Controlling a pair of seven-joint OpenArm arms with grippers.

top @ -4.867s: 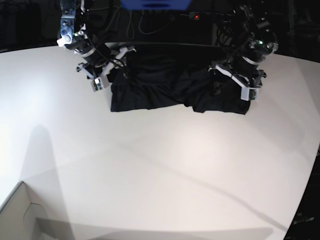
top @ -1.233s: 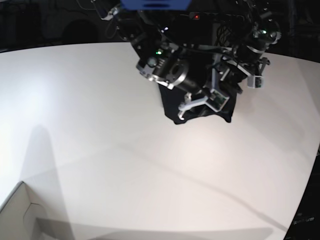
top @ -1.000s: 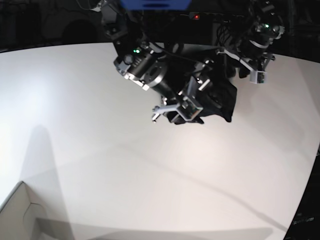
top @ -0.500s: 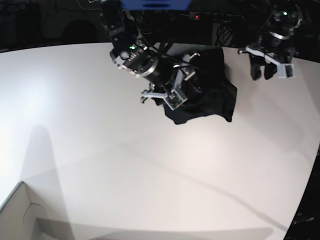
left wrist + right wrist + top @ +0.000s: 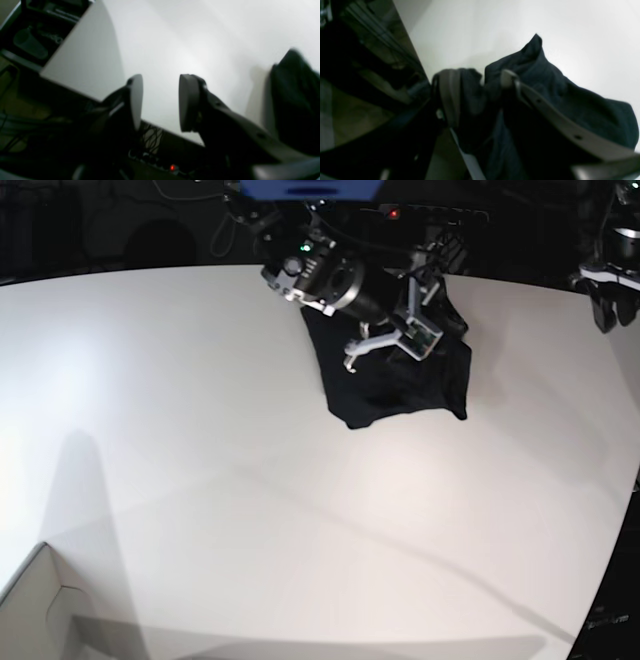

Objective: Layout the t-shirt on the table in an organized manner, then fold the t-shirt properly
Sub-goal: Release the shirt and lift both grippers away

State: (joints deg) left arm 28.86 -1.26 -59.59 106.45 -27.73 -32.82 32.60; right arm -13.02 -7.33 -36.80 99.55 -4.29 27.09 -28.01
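The black t-shirt (image 5: 400,385) lies bunched in a small heap near the far edge of the white table (image 5: 250,480). My right gripper (image 5: 388,348) hangs high over the heap's upper part. In the right wrist view its fingers (image 5: 448,95) stand apart with a lump of the t-shirt (image 5: 557,95) between and behind them; no clear pinch shows. My left gripper (image 5: 612,305) is far off at the table's right rear edge. In the left wrist view the left gripper (image 5: 160,102) is open and empty, with the t-shirt (image 5: 295,100) off to its right.
A white cardboard box corner (image 5: 40,610) sits at the near left. The table's curved edge (image 5: 615,530) runs down the right side. Dark equipment and cables with a red light (image 5: 394,214) stand behind the far edge.
My right arm swung back to the right, from the heap's left edge to above it, and its fingers came closer together. My left arm pulled further right, away from the t-shirt.
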